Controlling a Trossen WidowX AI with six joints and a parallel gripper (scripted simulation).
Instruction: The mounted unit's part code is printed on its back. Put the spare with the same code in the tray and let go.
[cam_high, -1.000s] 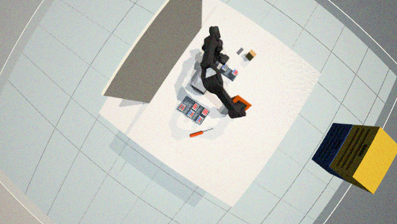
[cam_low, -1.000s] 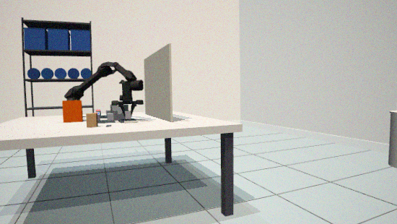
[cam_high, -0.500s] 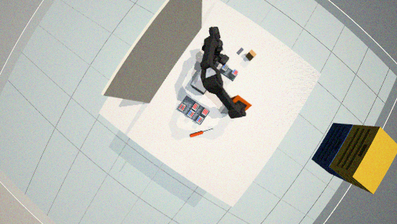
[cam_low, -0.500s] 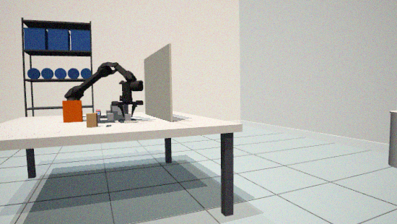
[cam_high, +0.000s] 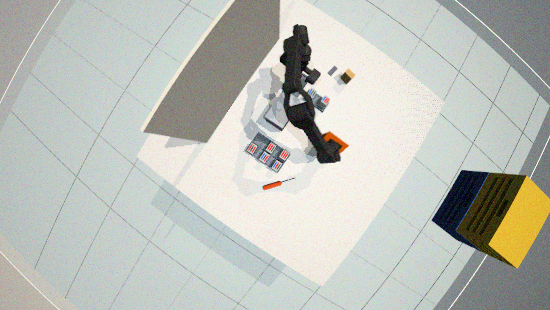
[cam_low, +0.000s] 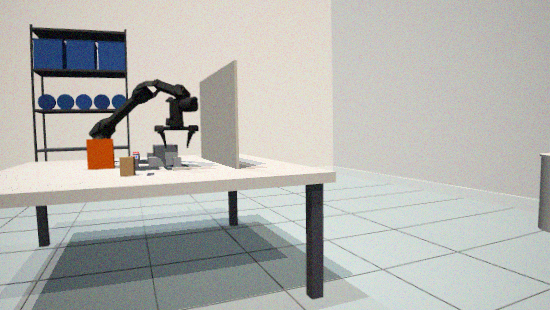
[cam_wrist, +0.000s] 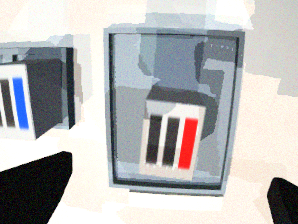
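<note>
Spare (cam_wrist: 172, 137) in tray (cam_wrist: 234, 115), below and between open pincer's (cam_low: 176, 142) (cam_wrist: 172, 192) fingers.

In the wrist view, a spare (cam_wrist: 172, 145) lies in the tray (cam_wrist: 107, 110). On the tabletop (cam_high: 350, 200) (cam_low: 280, 172), seen from the top, the panel (cam_high: 220, 75) (cam_low: 220, 115) stands left of the multi-slot holder (cam_high: 260, 138), a screwdriver (cam_high: 272, 185) lies below that holder, and a block (cam_high: 350, 75) (cam_low: 127, 166) sits to its upper right.

Wrist view: tray (cam_wrist: 234, 115), open above; a striped block (cam_wrist: 172, 142) obstructs its floor toward six o'clock. At nine o'clock, another block (cam_wrist: 46, 100) stands outside.
</note>
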